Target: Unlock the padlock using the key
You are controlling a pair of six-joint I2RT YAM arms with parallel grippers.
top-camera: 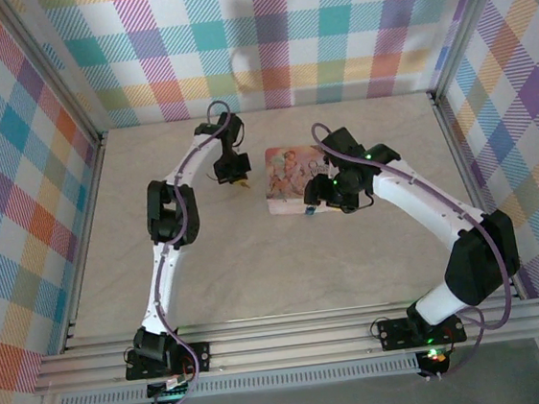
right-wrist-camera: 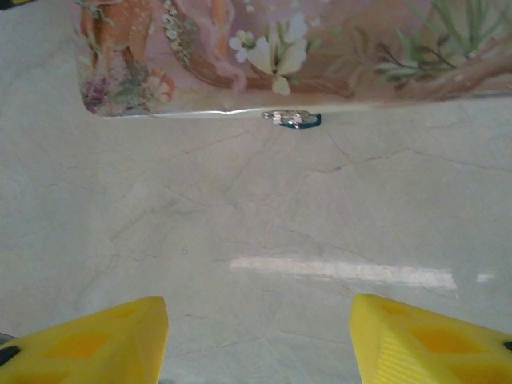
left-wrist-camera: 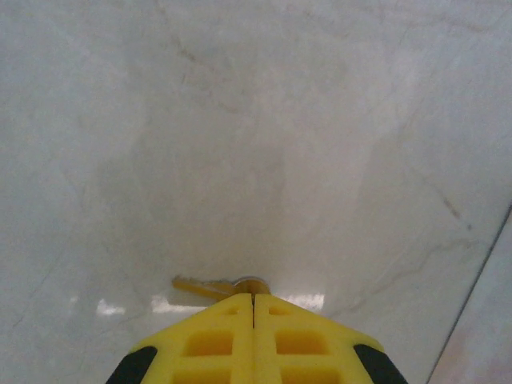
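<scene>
Your left gripper (left-wrist-camera: 254,298) is nearest: yellow fingers pressed together, seemingly pinching the head of the key (left-wrist-camera: 210,286), with the blade lying flat on the table (left-wrist-camera: 240,120). It's a thin hold, and the key could swivel or drop on lifting. Rightward, the padlock (right-wrist-camera: 294,119) sits tight against the edge of the pink box (right-wrist-camera: 336,48). Your right gripper (right-wrist-camera: 256,312) hangs spread and empty, short of it. Closing in there may shove the box.

A robot test cell in a lab: a pale marble-patterned tabletop (top-camera: 256,261) boxed in by bare aluminium frame posts (top-camera: 54,75) and multicoloured plaid wall panels (top-camera: 328,22), with two white-and-black robot arms (top-camera: 165,261) bolted to a grooved aluminium rail (top-camera: 294,339) at its near edge
</scene>
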